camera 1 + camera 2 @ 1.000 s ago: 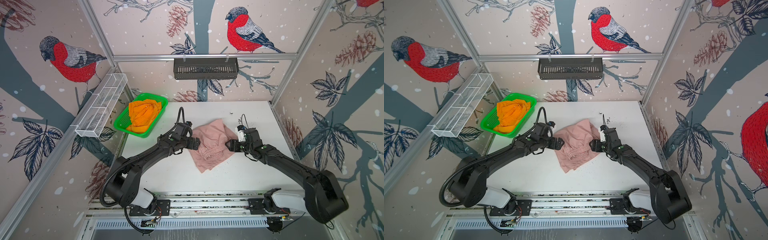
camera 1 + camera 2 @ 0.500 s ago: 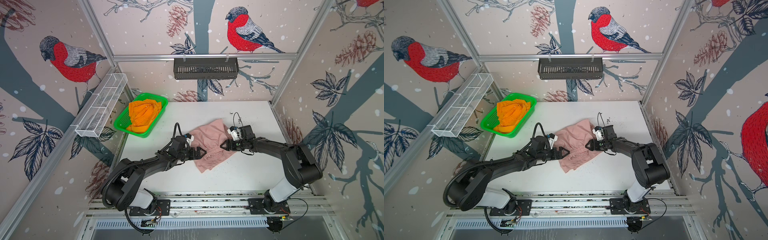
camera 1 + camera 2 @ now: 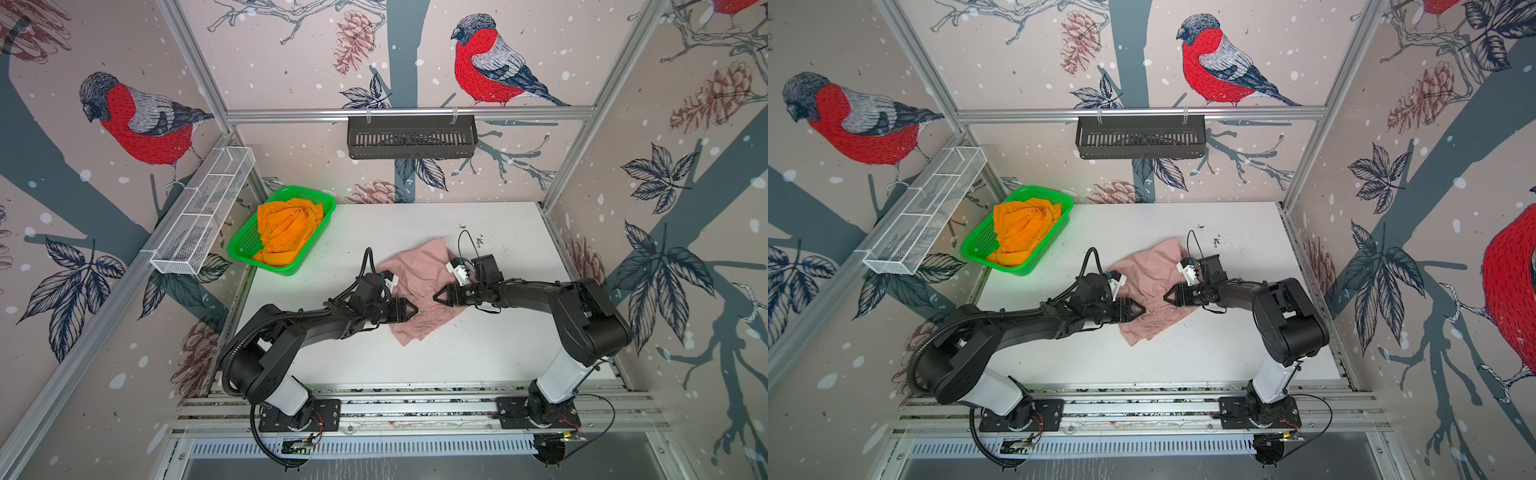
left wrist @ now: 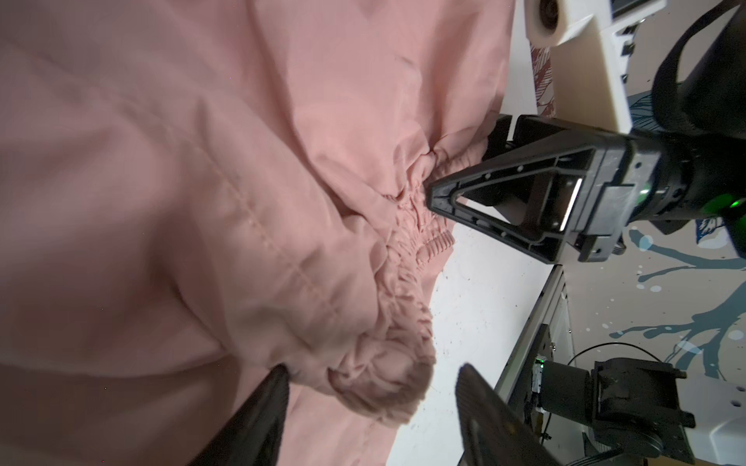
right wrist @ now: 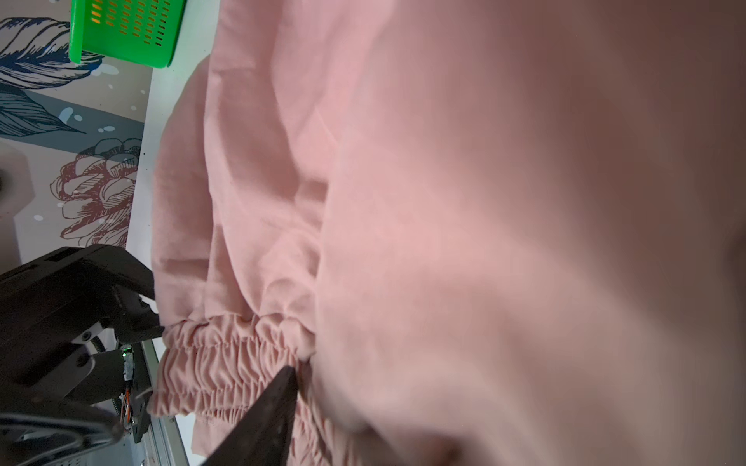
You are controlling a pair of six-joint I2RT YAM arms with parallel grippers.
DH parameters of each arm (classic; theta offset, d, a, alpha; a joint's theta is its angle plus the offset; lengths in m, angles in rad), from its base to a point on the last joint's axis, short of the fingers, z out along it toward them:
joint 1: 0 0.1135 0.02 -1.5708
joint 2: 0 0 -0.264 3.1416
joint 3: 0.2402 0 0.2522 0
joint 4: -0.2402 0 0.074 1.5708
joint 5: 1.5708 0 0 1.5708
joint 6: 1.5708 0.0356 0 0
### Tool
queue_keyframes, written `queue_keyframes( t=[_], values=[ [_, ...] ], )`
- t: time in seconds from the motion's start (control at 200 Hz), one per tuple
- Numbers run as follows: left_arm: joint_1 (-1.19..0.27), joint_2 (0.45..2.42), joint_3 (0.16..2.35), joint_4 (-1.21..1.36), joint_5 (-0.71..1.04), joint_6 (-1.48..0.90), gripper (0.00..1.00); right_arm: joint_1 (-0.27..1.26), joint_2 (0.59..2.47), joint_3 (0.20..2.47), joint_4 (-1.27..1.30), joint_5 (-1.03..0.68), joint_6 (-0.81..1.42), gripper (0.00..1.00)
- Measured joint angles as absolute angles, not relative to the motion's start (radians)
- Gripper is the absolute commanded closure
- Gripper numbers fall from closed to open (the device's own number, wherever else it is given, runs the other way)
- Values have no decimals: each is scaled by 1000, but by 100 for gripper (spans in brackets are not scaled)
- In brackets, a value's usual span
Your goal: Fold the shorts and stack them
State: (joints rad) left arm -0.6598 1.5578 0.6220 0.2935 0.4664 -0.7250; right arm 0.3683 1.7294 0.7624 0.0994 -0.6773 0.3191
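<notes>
Barely begun: pink shorts lie crumpled mid-table, orange shorts heaped in the green basket — left gripper half-open astride the waistband, right gripper at it, grip indeterminate — all folding and stacking remain.

Dusty pink shorts, bright orange shorts, green basket, white table, red-breasted bird wallpaper

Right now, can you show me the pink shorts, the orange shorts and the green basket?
pink shorts (image 3: 419,270), in a top view, smooth upper cloth
orange shorts (image 3: 286,230), in a top view, crumpled middle
green basket (image 3: 245,243), in a top view, mesh side
</notes>
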Motion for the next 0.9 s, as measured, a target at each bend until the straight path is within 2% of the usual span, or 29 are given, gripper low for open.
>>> queue_keyframes(
  t=[0.14,0.235,0.335,0.615,0.76,0.79,0.865,0.9],
  values=[
    [-673,1584,637,275,465,-712,86,379,1729,763,105,-679,335,74],
    [-675,1588,656,255,461,-702,100,385,1697,771,83,-675,338,80],
    [-675,1583,671,227,448,-694,100,394,1654,784,55,-662,338,85],
    [-706,1508,690,152,438,-672,100,422,1575,776,-34,-620,364,85],
    [-754,1507,694,130,419,-655,100,422,1570,730,-56,-595,369,64],
    [-764,1514,694,130,418,-654,92,421,1577,722,-60,-588,369,60],
    [-782,1543,693,130,417,-651,64,411,1588,712,-80,-567,370,47],
    [-788,1558,693,128,417,-647,60,402,1582,709,-93,-555,370,43]
  ],
)
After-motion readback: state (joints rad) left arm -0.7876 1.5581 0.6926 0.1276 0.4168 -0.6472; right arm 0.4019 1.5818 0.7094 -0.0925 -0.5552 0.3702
